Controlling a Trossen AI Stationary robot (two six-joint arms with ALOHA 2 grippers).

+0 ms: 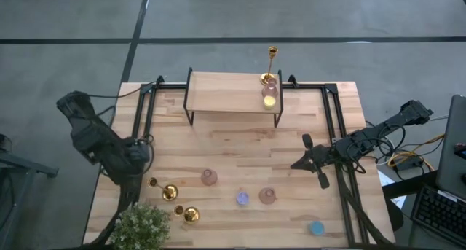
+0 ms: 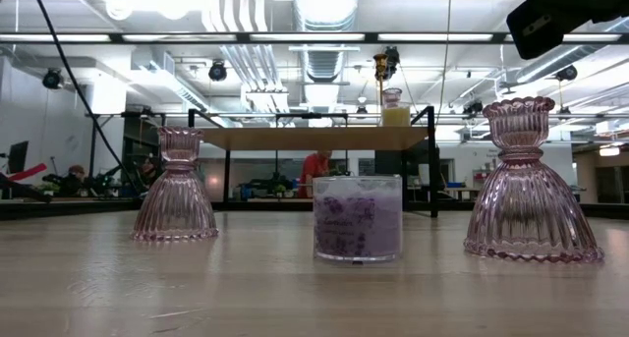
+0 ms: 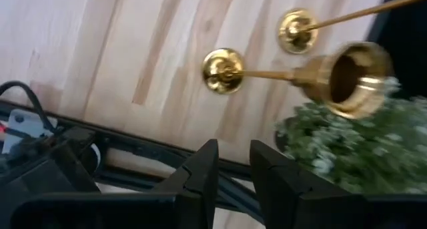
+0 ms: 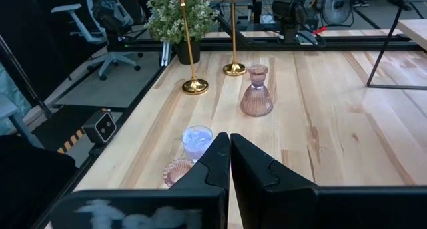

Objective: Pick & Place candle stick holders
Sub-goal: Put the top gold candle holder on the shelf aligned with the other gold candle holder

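Note:
Two gold candle stick holders (image 1: 169, 192) (image 1: 189, 214) stand upright on their round bases at the table's near left. In the left wrist view they show from above (image 3: 223, 70) (image 3: 297, 30). A third one (image 1: 271, 63) stands on the right end of the wooden shelf (image 1: 226, 90) at the back. My left gripper (image 1: 140, 170) hovers just left of the two holders, with a narrow gap between its fingers (image 3: 233, 165), and holds nothing. My right gripper (image 1: 295, 165) is shut and empty (image 4: 229, 155) over the table's right half.
Two pink glass holders (image 1: 209, 177) (image 1: 267, 196), a purple candle (image 1: 242, 199) and a blue candle (image 1: 316, 227) stand on the near half. A potted plant (image 1: 142, 224) stands at the near left corner. A pink holder and a yellow candle (image 1: 269, 100) sit on the shelf.

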